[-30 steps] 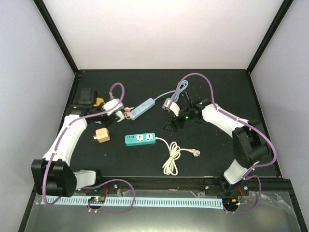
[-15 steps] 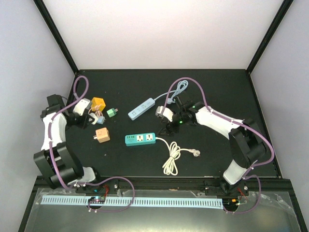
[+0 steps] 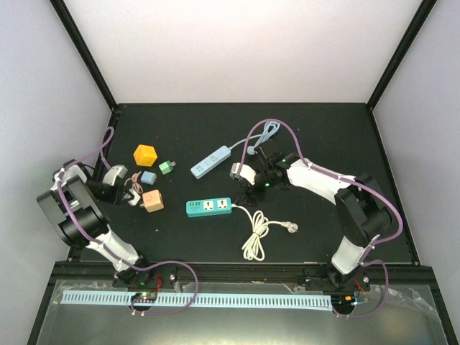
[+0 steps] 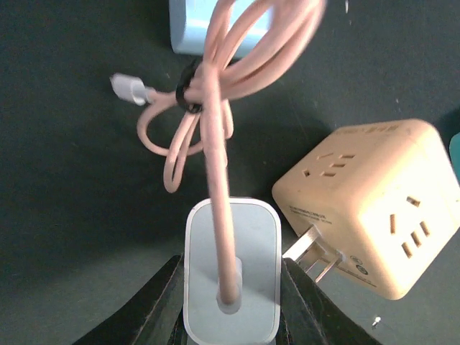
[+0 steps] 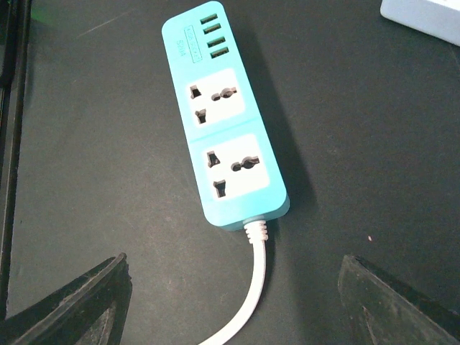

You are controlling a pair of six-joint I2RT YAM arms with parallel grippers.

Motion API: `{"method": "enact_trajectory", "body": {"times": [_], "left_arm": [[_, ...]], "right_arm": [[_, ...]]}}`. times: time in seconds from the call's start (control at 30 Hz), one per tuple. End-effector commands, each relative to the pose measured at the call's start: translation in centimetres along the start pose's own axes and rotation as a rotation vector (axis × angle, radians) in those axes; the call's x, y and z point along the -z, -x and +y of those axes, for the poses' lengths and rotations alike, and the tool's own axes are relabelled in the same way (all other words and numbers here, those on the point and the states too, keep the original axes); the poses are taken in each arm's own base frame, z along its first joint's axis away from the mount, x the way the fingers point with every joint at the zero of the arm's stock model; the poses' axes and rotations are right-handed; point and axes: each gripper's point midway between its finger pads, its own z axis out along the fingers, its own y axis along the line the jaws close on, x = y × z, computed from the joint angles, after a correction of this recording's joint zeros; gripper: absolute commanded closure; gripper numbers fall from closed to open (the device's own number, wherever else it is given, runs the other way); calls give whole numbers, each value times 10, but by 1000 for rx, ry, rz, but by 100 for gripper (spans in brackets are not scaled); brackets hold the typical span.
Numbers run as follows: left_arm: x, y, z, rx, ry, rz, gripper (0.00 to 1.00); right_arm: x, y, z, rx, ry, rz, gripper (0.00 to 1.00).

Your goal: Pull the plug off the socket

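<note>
My left gripper (image 4: 231, 298) is shut on a white charger plug (image 4: 231, 251) with a bundled pink cable (image 4: 215, 108) trailing from it. The plug is held just beside a peach cube socket (image 4: 374, 212), whose metal prongs (image 4: 316, 255) point at the plug. In the top view the left gripper (image 3: 129, 194) is at the far left, next to the peach cube (image 3: 152, 200). My right gripper (image 5: 233, 305) is open and empty above the cord end of a teal power strip (image 5: 226, 129). In the top view it (image 3: 248, 189) sits right of that strip (image 3: 209, 207).
A light blue power strip (image 3: 210, 162) lies at centre back with its grey cord. A yellow cube (image 3: 145, 154), a small blue adapter (image 3: 148, 177) and a green adapter (image 3: 167, 167) lie at the left. The teal strip's white cord (image 3: 255, 233) coils at the front.
My left arm has swung back to the far left and nearer, carrying the plug and pink cable from near the light blue strip to beside the peach cube. The right gripper has moved slightly toward the teal strip.
</note>
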Motion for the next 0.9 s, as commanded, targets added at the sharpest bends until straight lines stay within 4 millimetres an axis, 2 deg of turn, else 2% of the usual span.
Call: {"method": "enact_trajectory", "body": {"times": [0.0,0.2,0.43,0.57,0.7,0.77,0.83,0.87], "left_arm": [[-9,-8,-5,22,-96,42,79],[-15,-11,4,47,-67,51,71],[-15,-14,29,95,44,74,40],[-10,-14,41,117,97,67,32],[-4,-12,40,107,120,55,24],[0,-12,39,94,131,57,16],[3,-13,39,77,156,63,3],[5,-14,39,67,171,65,2]], "right_arm": [[-2,3,-1,20,7,2,19],[-10,2,2,40,2,26,21],[-30,3,13,121,-9,101,21],[-36,6,13,148,-22,124,21],[-42,10,8,180,-68,155,20],[-48,12,6,200,-85,181,19],[-54,13,5,223,-94,205,18],[-56,14,6,237,-93,215,17]]}}
